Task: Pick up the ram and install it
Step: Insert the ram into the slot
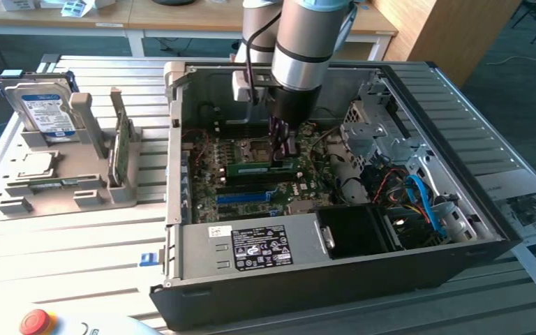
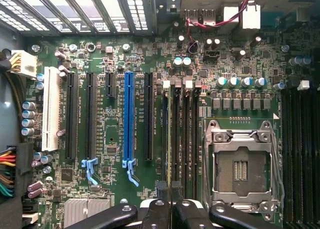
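Hard drive [image 1: 47, 112]: upright in the grey holder [image 1: 26, 199], upper left of the exterior view.
Computer case [image 1: 343, 289]: open, mid-frame, motherboard [image 1: 214, 195] exposed.
Ram [image 1: 249, 168]: frame centre, at the memory slots; I cannot tell whether it is seated.
Gripper [image 1: 281, 150]: inside the case, just right of centre, fingers [image 2: 159, 209] pinched onto the ram's thin edge.

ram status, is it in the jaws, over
Arm down in the case, jaws shut on the ram. Ram edge-on along the memory slots beside the cpu socket. Neighbouring slots bare.
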You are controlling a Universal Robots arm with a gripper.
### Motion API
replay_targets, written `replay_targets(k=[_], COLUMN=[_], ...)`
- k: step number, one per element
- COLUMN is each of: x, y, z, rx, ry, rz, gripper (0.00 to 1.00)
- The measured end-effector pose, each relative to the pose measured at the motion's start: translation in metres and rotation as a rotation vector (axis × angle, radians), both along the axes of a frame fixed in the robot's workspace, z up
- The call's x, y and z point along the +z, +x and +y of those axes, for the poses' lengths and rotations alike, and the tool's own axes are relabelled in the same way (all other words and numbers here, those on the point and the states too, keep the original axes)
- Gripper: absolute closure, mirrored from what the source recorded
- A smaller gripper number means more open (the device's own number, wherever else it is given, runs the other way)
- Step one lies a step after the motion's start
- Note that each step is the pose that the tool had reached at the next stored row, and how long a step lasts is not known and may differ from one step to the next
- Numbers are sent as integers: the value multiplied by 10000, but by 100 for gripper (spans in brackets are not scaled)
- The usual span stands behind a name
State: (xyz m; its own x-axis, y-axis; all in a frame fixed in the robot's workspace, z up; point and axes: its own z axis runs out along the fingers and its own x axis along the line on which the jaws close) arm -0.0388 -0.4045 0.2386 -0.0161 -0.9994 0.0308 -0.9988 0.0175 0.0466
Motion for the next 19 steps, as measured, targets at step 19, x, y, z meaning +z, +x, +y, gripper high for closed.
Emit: replay_targets(k=[19], x=[-42], y=[0], z=[-19], rx=[-1], ry=[-2], rz=[1], gripper=[88])
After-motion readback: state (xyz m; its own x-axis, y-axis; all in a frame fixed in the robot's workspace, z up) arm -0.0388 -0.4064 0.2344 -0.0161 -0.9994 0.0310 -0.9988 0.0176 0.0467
